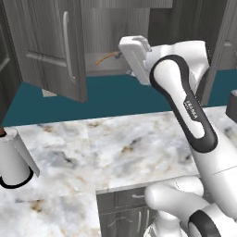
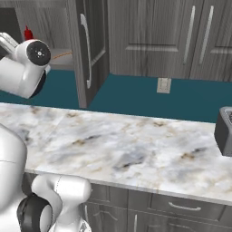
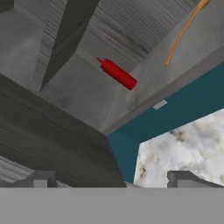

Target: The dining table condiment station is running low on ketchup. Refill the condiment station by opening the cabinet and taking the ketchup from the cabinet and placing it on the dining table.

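While the cabinet [image 1: 51, 46] door stands swung open, the ketchup [image 3: 118, 73] stands on the grey shelf [image 3: 83, 87] inside, near the back wall. An orange utensil [image 3: 181, 33] lies on the same shelf, apart from the bottle. With fingers spread wide, the hand [image 3: 113, 179] grasps nothing, short of the shelf above the marble counter [image 1: 115, 143].

Cabinet [image 1: 51, 46]: dk grey wood-grain, matt; door handle [image 1: 67, 44] smooth silver metal, satin sheen. Shelf [image 3: 83, 87] inside: plain grey, matt. Ketchup [image 3: 118, 73]: red, smooth, plastic look. Counter [image 2: 127, 145]: white-grey marble w/ brown veining, polished, smooth. Wall behind [image 2: 136, 97]: flat teal, matt. Drawer fronts [image 2: 172, 208] below: grey wood-grain, thin metal pulls. Pincer [image 3: 113, 181] tips: dk grey, matt.
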You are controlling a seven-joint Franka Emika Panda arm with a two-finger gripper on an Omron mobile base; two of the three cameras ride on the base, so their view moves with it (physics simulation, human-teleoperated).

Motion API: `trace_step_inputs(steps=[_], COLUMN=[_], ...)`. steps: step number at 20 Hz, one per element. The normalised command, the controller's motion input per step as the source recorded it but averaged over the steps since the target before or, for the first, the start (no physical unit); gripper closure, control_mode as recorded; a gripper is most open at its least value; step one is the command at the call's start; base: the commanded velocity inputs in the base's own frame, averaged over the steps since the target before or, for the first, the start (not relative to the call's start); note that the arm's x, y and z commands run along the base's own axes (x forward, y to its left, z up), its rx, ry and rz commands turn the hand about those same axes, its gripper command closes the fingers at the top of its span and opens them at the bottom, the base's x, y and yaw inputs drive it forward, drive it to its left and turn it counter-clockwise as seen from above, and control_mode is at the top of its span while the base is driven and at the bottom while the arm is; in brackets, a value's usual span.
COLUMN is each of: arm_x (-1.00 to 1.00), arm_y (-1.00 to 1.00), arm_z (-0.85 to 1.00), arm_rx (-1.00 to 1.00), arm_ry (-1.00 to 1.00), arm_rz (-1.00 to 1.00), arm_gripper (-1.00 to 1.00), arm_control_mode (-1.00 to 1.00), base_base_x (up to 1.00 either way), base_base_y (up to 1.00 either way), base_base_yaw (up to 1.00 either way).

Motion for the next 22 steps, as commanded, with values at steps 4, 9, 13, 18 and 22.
trace_step_inputs(steps=[4,9,13,18,22], arm_x=[0.40,0.41,0.50,0.50,0.19], arm_y=[0.14,0.20,0.27,0.32,0.56], arm_z=[0.00,-0.01,-0.07,-0.11,-0.22], arm_rx=[0.00,0.00,0.00,0.00,0.00], arm_ry=[0.08,0.06,0.05,0.03,0.02], arm_rz=[0.00,0.00,0.00,0.00,0.00], arm_gripper=[-1.00,-1.00,-1.00,-1.00,-1.00], arm_control_mode=[-1.00,-1.00,-1.00,-1.00,-1.00], base_base_x=[0.00,0.00,0.00,0.00,0.00], base_base_y=[0.00,0.00,0.00,0.00,0.00], base_base_yaw=[0.00,0.00,0.00,0.00,0.00])
